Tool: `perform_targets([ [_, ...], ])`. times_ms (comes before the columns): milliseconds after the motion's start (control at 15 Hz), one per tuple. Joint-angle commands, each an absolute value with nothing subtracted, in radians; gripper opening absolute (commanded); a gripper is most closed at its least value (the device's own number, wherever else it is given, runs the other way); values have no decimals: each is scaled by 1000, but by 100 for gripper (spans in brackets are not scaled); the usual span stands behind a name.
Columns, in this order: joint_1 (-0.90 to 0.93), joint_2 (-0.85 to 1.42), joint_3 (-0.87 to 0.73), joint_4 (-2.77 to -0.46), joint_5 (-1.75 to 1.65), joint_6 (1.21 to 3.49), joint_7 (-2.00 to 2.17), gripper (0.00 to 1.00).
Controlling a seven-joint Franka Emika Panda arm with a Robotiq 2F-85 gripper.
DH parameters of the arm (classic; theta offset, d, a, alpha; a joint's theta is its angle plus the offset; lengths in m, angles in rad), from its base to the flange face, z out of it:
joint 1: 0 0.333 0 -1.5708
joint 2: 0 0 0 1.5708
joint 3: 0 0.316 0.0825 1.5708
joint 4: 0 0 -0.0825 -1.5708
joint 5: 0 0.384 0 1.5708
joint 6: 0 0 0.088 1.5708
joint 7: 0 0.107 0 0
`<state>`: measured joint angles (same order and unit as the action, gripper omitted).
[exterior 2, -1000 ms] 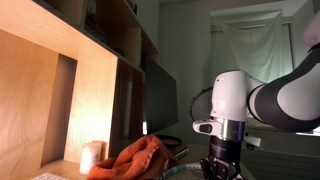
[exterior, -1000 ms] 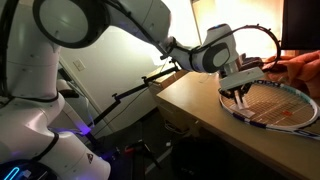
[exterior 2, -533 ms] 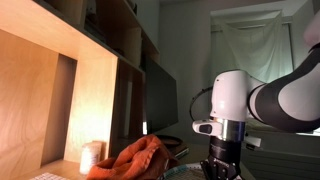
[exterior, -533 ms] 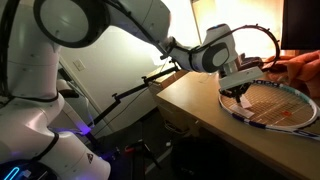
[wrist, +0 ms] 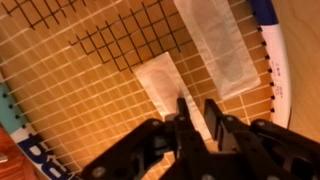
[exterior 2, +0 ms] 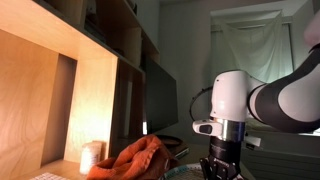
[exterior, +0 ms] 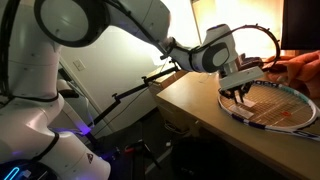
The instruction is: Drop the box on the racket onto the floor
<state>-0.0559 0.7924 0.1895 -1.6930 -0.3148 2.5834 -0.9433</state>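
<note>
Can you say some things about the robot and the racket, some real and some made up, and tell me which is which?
1. The tennis racket with the white-and-dark oval frame lies on the floor. False: it lies on the light wooden table.
2. The robot's dark gripper is over the racket's strings. True.
3. The strings have nothing on them. False: a small pale box lies by the fingertips, and a longer pale packet lies beside it.
4. A crumpled orange cloth shows in an exterior view. True.
</note>
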Motion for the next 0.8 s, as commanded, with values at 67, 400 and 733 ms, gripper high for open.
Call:
perform_targets([
  [67, -49, 771, 170, -1697, -294, 2562, -963, 63],
  [400, -51, 776, 164, -1691, -295, 2553, -969, 100],
  [733, -61, 787, 165, -1677, -290, 2528, -990, 100],
])
